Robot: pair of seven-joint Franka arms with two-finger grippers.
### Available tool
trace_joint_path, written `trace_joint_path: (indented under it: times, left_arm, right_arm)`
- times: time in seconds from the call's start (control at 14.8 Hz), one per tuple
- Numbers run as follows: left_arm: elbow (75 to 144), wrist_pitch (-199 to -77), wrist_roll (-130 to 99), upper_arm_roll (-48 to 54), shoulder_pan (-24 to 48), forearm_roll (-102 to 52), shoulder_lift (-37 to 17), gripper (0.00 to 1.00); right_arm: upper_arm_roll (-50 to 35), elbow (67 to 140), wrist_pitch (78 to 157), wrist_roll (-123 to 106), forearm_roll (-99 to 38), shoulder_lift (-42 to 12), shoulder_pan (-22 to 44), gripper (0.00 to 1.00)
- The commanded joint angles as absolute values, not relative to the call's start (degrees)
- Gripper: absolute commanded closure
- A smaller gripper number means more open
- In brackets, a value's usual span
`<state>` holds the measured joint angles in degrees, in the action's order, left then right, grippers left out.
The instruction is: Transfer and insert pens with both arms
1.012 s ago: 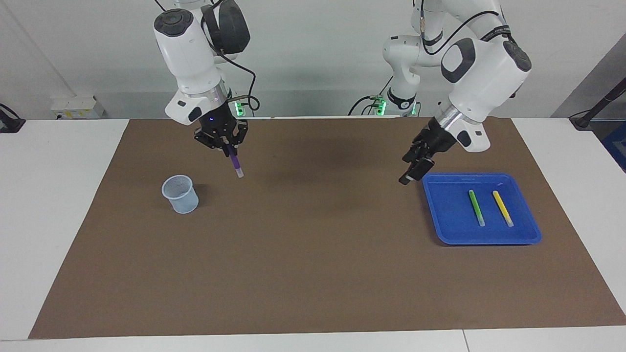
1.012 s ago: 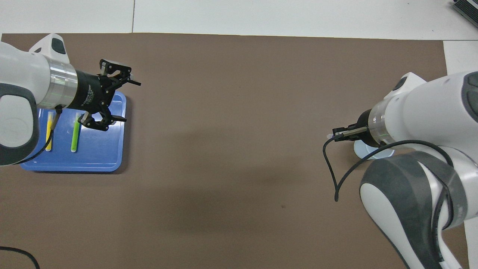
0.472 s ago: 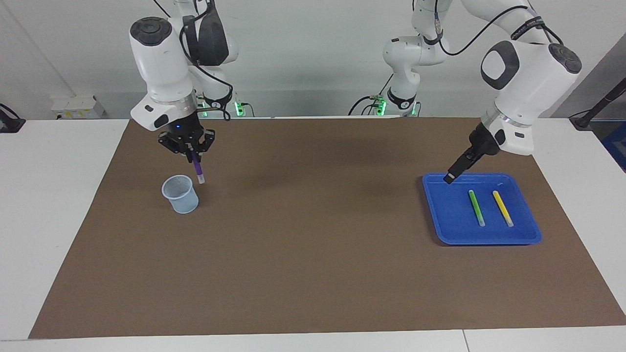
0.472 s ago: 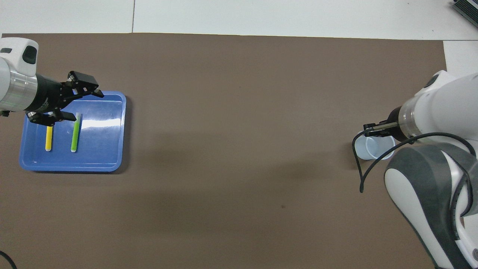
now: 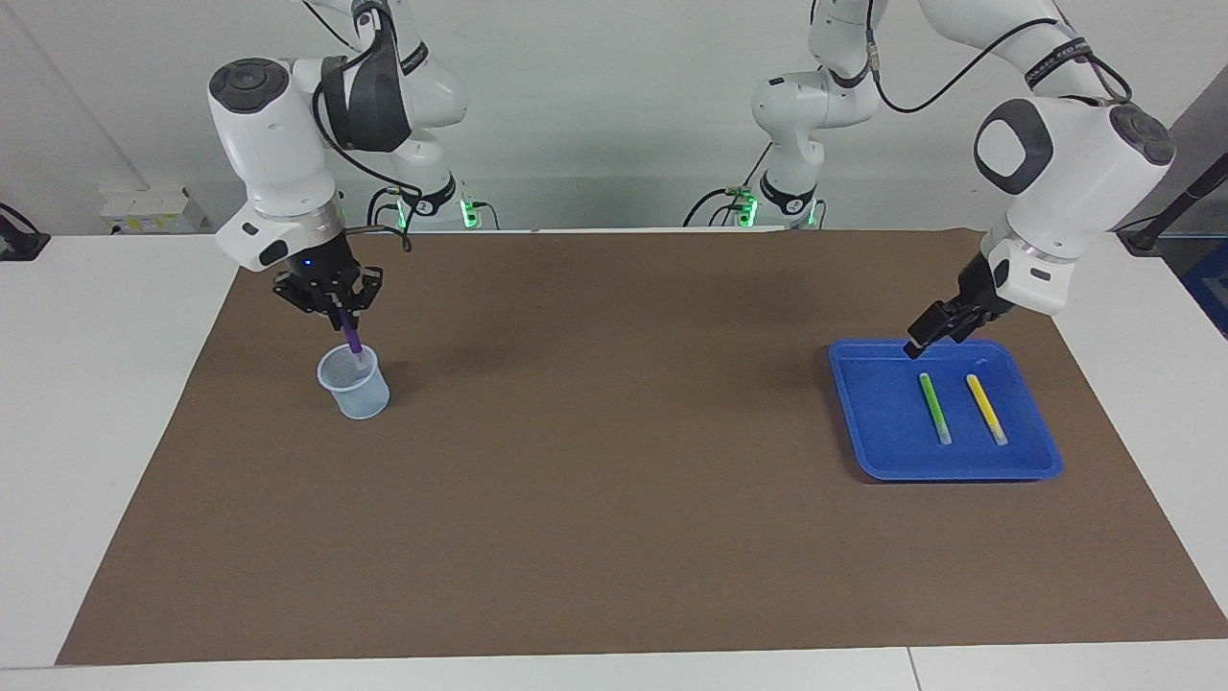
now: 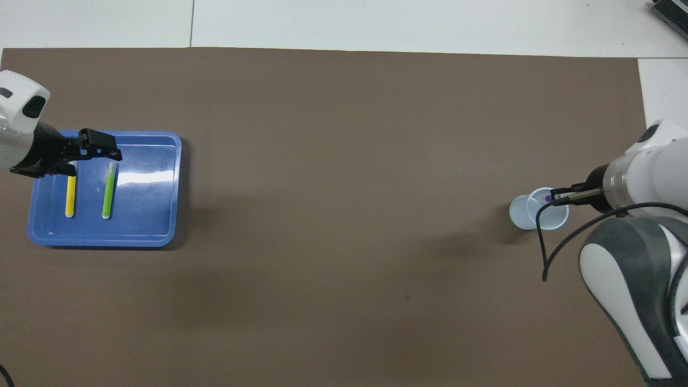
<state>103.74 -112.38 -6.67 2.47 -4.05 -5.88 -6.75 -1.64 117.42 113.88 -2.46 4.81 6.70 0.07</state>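
My right gripper (image 5: 340,321) is shut on the purple pen (image 5: 351,341) and holds it nearly upright over the pale blue cup (image 5: 355,382), with its pale lower end inside the cup's mouth. The overhead view shows the pen (image 6: 547,198) at the cup's (image 6: 529,215) rim under the right gripper (image 6: 556,198). My left gripper (image 5: 919,345) is open and empty above the edge of the blue tray (image 5: 883,408) that is nearer to the robots. The green pen (image 5: 932,408) and the yellow pen (image 5: 986,409) lie side by side in the tray.
A brown mat (image 5: 614,480) covers the table between the cup and the tray. My two white arms with green-lit bases (image 5: 787,202) stand at the robots' edge of the table. A black cable (image 6: 543,242) hangs from the right wrist beside the cup.
My right gripper carried the purple pen toward the right arm's end and down, so its tip now sits in the cup. My left gripper swung from beside the tray to over its edge.
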Motion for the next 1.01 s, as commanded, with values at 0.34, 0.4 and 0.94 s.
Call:
trace_joint_path:
  times: [0.34,0.4,0.94]
  left_arm:
    - [109.51,-123.39,13.25,2.81,-7.02,0.70,-11.94,0.00]
    - [109.77,-124.53,15.19,2.81,-8.25,0.79,-13.08,0.00]
    - [110.65,-132.80,17.93,2.81,-9.67,0.70,-19.51,0.00]
  right_arm:
    - [-2.37,124.10,117.25,-4.39,5.89,9.23,-2.81,1.00]
    - [-2.29,124.71,118.12,-4.39,5.89,9.23,-2.90,1.00]
    - [-2.37,128.06,125.50,-4.40,5.80,6.69,-4.04,1.00]
